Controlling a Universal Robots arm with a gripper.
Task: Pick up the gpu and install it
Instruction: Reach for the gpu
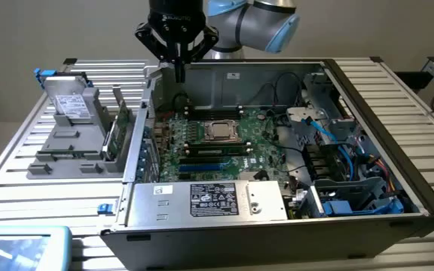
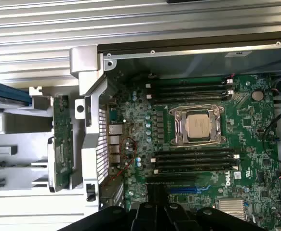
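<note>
Nearest me, at the counter's (image 1: 21, 186) near left corner, sits a pale blue object (image 1: 17, 244) cut off by the frame. Just right of it is the near edge of the open computer case (image 1: 420, 192), with its power supply (image 1: 209, 200) tucked against that wall.

I have the tool (image 1: 178, 72) hanging above the case's far left corner, over the rim. Its fingers are pressed together to a narrow tip with nothing between them. From the wrist I see the same black fingers (image 2: 152, 209) over the motherboard (image 2: 246, 120).

The gpu (image 1: 116, 131) stands on edge in the grey holder (image 1: 59, 155) on the counter, left of the case and just beside its left wall (image 1: 138, 149). Only a thin gap separates card and wall. The hard drive (image 1: 72, 105) leans at the holder's far end, apart from the card.

Inside the case, the board lies open around the processor socket (image 1: 221, 131), while blue cables (image 1: 330, 141) crowd the right side.
</note>
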